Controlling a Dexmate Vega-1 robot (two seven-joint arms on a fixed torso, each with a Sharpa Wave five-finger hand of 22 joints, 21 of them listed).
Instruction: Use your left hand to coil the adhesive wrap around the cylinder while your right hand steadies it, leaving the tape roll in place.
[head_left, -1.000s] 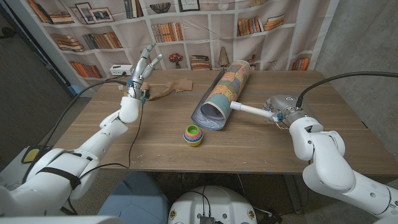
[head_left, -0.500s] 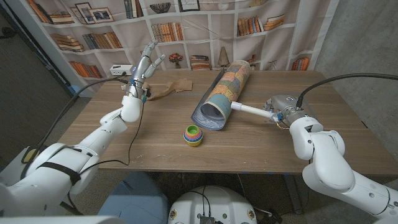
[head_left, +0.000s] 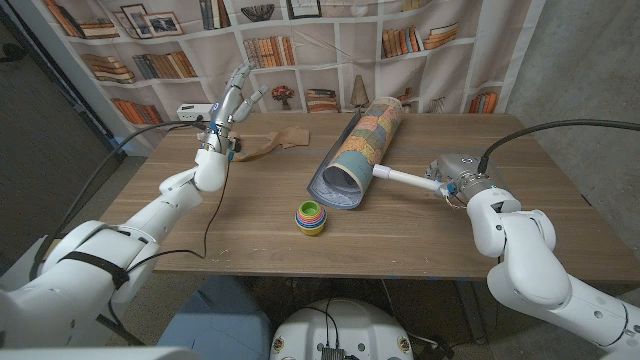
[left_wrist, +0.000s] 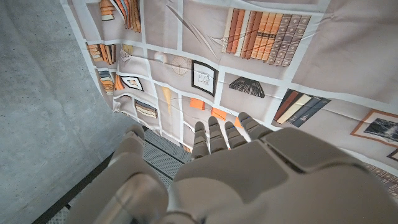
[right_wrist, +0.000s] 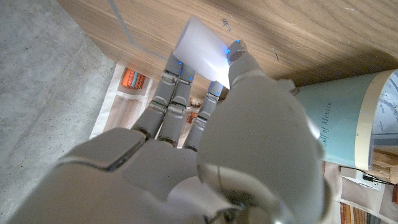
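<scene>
The cylinder (head_left: 362, 148), a long tube with a colourful patchwork print, lies on the table (head_left: 420, 235) with its open end toward me; its pale blue end (right_wrist: 348, 118) appears in the right wrist view. A crumpled strip of brown adhesive wrap (head_left: 272, 141) lies at the back left. My left hand (head_left: 229, 108) is raised above the table's left part, fingers spread, holding nothing; the left wrist view has its back (left_wrist: 249, 168) against the backdrop. My right hand (head_left: 456, 176) grips a white rod (head_left: 402, 178) whose tip meets the cylinder's side; the rod (right_wrist: 202, 50) sits between its fingers.
A stack of coloured cups (head_left: 311, 217) stands near the front middle, just in front of the cylinder's open end. A black cable (head_left: 212, 215) runs across the table's left part. A white box (head_left: 194, 110) sits at the back left edge. A bookshelf backdrop hangs behind.
My left hand has risen slightly and drifted a little further back. The right hand, rod and cylinder have not moved.
</scene>
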